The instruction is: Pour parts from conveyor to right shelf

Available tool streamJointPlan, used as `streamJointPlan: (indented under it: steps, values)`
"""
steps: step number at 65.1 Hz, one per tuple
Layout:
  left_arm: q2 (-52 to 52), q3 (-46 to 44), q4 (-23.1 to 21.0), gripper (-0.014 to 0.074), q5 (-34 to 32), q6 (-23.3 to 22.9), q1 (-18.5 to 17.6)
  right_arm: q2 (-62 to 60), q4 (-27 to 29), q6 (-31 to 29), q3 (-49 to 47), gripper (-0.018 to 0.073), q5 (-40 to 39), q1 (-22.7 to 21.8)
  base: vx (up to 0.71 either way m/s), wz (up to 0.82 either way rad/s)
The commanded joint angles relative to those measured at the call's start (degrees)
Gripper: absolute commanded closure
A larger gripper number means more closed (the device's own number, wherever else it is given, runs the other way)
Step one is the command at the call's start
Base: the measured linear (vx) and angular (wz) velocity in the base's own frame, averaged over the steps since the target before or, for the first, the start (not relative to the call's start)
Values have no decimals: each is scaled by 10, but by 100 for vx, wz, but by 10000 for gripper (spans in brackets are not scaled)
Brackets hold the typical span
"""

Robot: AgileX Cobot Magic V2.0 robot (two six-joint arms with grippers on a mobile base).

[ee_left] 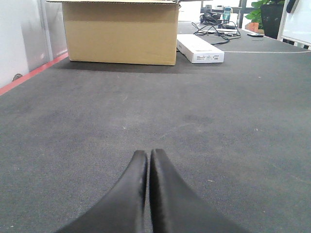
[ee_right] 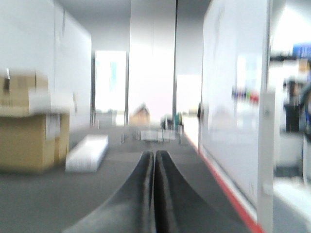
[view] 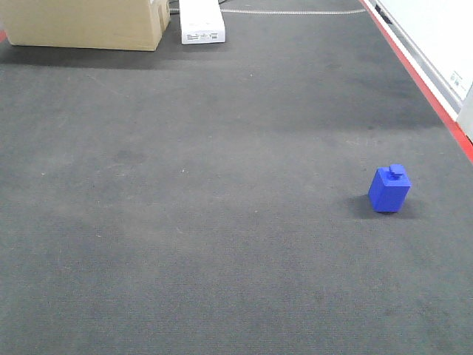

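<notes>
While upright and alone on conveyor (view: pixel 222 244), close to red stripe (view: pixel 429 92) at right, treat blue part (view: pixel 389 190) as ungrasped and open to approach. Read left gripper (ee_left: pixel 147 155), well above bare belt, as idle: jaws pressed together, empty. Read right gripper (ee_right: pixel 154 154) likewise, despite blurred view. Disregard cardboard box (view: pixel 89 22), well apart.

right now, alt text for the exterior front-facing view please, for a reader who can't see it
A small bright-blue block with a knob on top stands on a wide dark grey belt, toward the right side. A red stripe runs along the belt's right edge, and a cardboard box and a white box sit at the far end.
</notes>
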Motion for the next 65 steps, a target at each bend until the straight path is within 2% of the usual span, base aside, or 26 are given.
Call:
streamJointPlan:
  steps: [1,9,15,22,27,32,44,49,57,65]
  values:
    - [8,-11,-5,602,-45,-5,1,-7,0,2,-34,567,-91,-4,0,0]
    - [8,-11,-5,602,-45,-5,1,-5,-34,-1,-139,566,-29,-4,0,0]
    - [8,-11,-5,602,-45,-5,1,22,-71,-6,-231,564,70,-4,0,0]
    - [8,-11,-5,602,-45,-5,1,82,-71,-4,-337,539,189,-4,0,0]
    - [8,-11,-5,602,-45,-5,1,128,-71,-4,-387,488,238,-4,0,0]
    - [8,-11,-5,602,-45,-5,1,162,-71,-5,-418,394,247,-4,0,0]
    - [8,-11,-5,602,-45,-5,1,237,-69,-2,-436,-37,245,-4,0,0]
    - [8,-11,-5,602,-45,-5,1,256,-69,-3,-436,-172,244,-4,0,0]
    - [8,-11,-5,602,-45,-5,1,274,-75,-19,-436,-164,222,-4,0,0]
    - [8,-11,-5,602,-45,-5,1,291,-67,-3,-443,-141,202,-4,0,0]
